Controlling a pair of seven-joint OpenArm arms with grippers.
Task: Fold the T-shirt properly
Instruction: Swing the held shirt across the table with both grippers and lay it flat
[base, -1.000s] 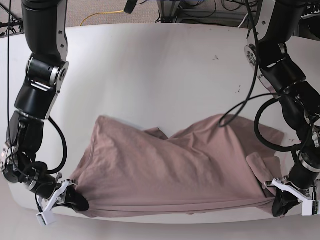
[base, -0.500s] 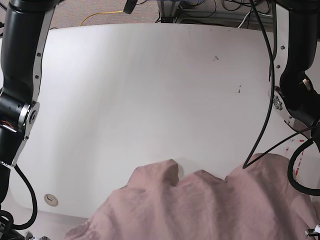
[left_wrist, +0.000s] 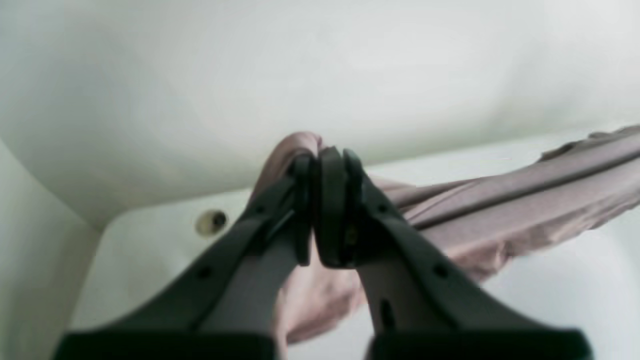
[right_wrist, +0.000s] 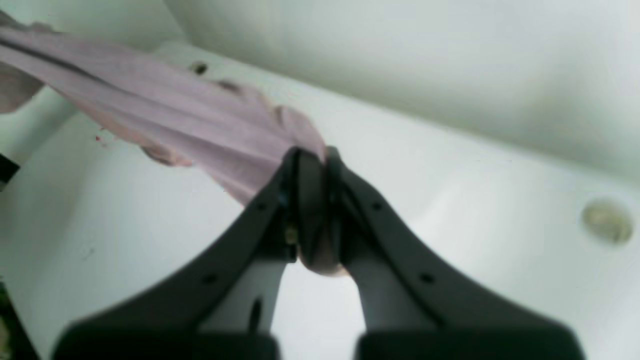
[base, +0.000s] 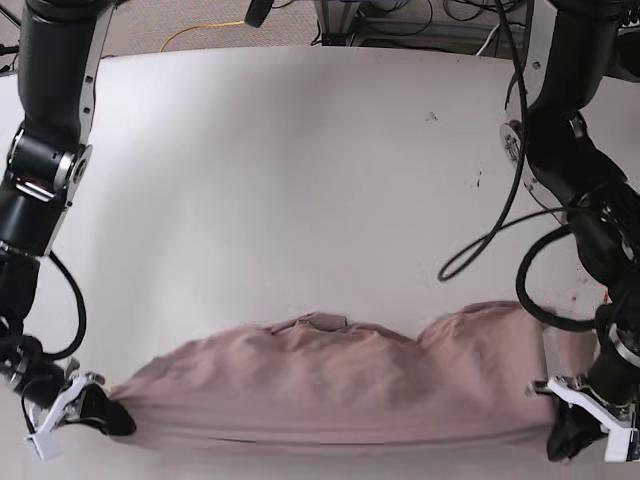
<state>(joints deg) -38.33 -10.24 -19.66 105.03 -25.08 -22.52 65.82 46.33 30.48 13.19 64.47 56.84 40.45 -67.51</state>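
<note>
No readable text, labels, brands, numbers or signs in any view. T-shirt (base: 340, 385) is plain, no print. Desk (base: 300, 180) carries only small dark specks, not characters. Pincer bodies and arm housings show no legible markings; both wrist views are too blurred to make out any lettering.

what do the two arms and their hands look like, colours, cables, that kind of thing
Both arms are chunky glossy black segments with silver-grey joint rings. Loose black cables loop beside each forearm. The left hand and the right hand each have black fingers on a white bracket at the wrist. Close up, the fingers are matt dark grey, taper towards flat pads at the tips and carry small round holes. No markings are readable.
</note>
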